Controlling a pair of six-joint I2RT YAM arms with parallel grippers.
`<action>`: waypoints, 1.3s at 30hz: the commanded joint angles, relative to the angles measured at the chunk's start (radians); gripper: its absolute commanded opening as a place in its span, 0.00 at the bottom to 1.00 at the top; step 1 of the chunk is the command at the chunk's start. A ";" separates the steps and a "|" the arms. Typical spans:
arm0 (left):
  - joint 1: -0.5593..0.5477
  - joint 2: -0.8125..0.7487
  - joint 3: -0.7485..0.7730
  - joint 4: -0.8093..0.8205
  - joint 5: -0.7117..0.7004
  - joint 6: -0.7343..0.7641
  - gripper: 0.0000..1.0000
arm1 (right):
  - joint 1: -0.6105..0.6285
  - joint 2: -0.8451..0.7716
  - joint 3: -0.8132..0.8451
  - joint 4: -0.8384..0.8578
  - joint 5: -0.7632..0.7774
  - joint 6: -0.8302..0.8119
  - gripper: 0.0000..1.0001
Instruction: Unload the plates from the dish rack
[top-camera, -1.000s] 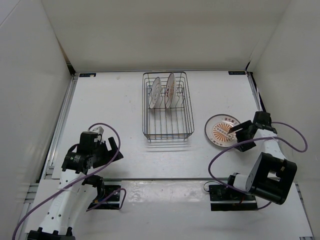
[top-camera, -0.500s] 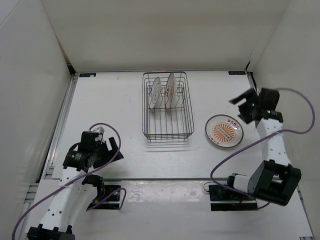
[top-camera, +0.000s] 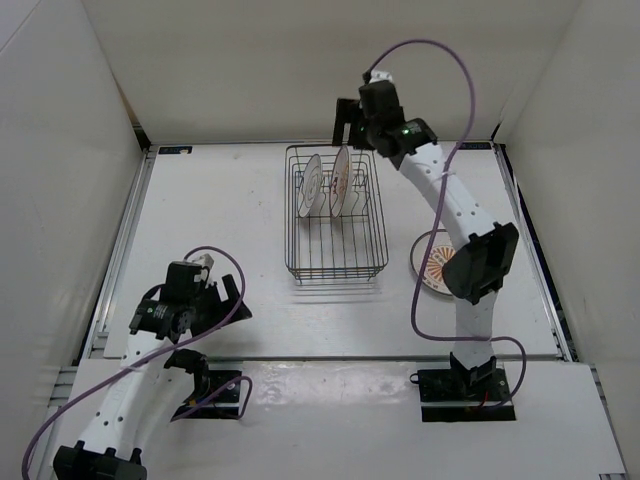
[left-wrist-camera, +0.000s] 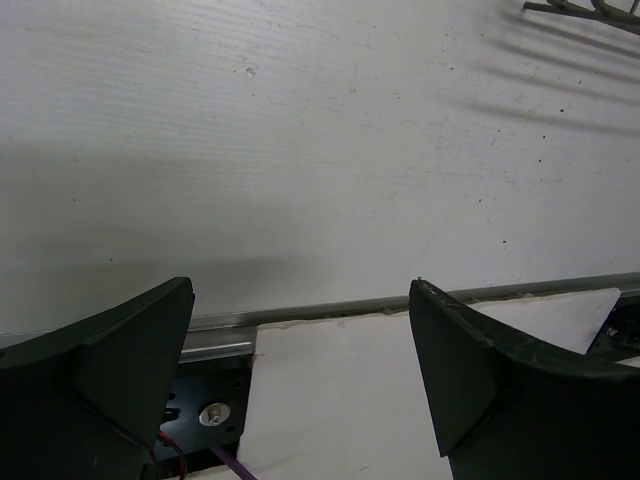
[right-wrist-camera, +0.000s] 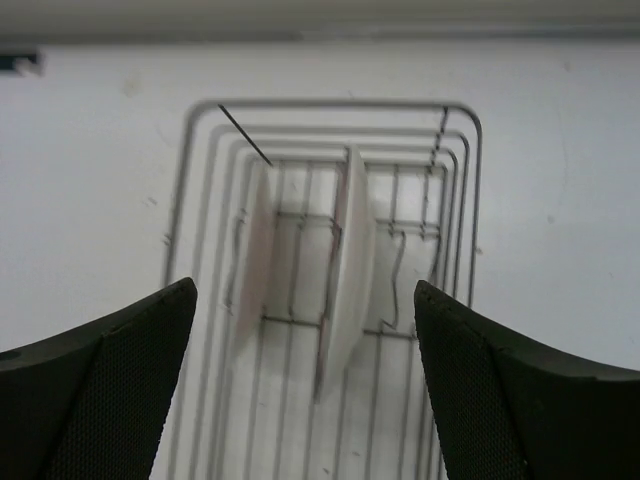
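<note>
- Left hand (top-camera: 226, 296): low over the table (top-camera: 220, 220) near its near-left corner. Fingers spread wide, nothing between them; the left wrist view shows only bare table under it (left-wrist-camera: 300, 287).
- Plate on the table (top-camera: 432, 262): lies flat, orange sunburst face up, just right of the dish rack (top-camera: 335, 255), toward the right edge. The right arm crosses over part of it. Judged as already unloaded.
- Dish rack: about mid-table, long axis running near to far. Its near half holds nothing.
- Left racked plate (top-camera: 313, 185) and right racked plate (top-camera: 340, 180): both stand on edge at the far end of the rack, close together but apart, leaning slightly. Two left to unload.
- Right hand (top-camera: 350, 120): up over the far end of the rack, toward the far edge, fingers released and empty. Its wrist view (right-wrist-camera: 304, 285) looks down on both plates edge-on: left racked plate (right-wrist-camera: 258, 250), right racked plate (right-wrist-camera: 348, 260), the latter nearer centre.
- Handling, judged: plates look stiff, light and smooth-glazed, so slippery and likely to chip if dropped.
- Best hold, judged: pinch the upper rim, one finger on each face, and lift straight up clear of the prongs. The gap between the plates is narrow for a finger.
</note>
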 joint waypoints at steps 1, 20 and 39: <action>-0.017 -0.032 0.015 -0.011 -0.017 0.006 0.99 | 0.000 -0.026 -0.109 -0.032 0.155 -0.085 0.90; -0.043 -0.041 0.015 -0.002 -0.029 0.032 0.99 | 0.205 0.217 -0.006 -0.089 0.502 -0.183 0.62; -0.043 -0.060 -0.014 0.027 -0.025 0.024 0.99 | 0.224 0.203 0.017 -0.005 0.646 -0.246 0.00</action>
